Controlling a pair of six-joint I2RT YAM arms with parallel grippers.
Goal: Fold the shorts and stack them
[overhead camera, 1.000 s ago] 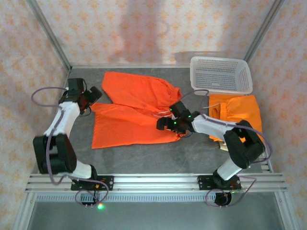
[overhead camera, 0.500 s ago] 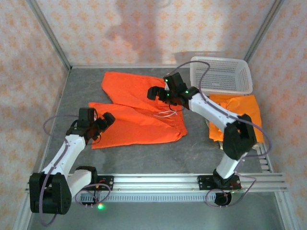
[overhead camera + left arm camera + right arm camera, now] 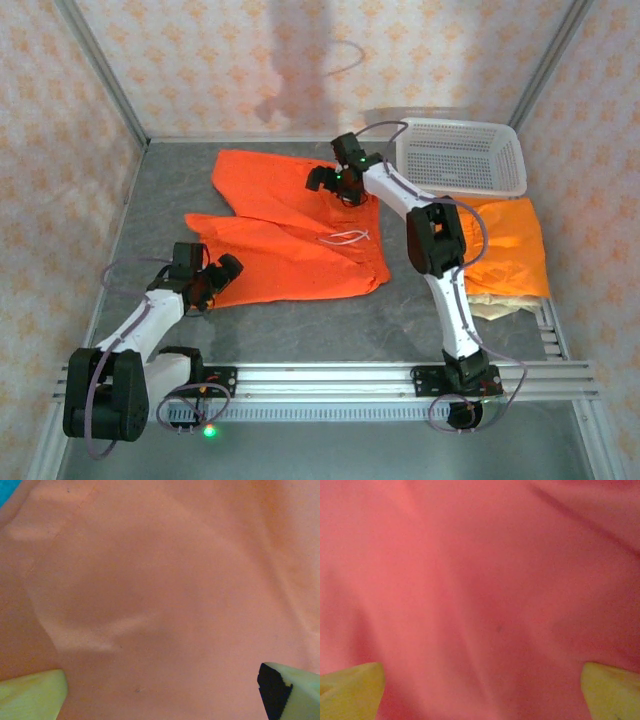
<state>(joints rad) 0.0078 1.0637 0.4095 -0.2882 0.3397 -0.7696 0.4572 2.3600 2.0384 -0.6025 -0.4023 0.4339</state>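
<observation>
Obs: orange shorts [image 3: 290, 235] lie flat mid-frame on the tabletop [image 3: 400, 312], long axis left–right, drawstring waist to the right. Jaws spread on both: left tool [image 3: 222, 271] over lower-left hem, right tool [image 3: 322, 181] over upper-right edge. Judged: opposite corners, each arm near its own.

- Robot test booth, lab-like.
- Closed in left, right and far by patterned panels [image 3: 200, 70] on metal posts [image 3: 100, 72].
- Near edge: aluminium rail [image 3: 330, 380] bearing left arm [image 3: 140, 325] and right arm [image 3: 445, 300].

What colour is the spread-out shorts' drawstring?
White: the thin cord drawstring on bright orange cloth shorts, clearest in top external view.
</observation>
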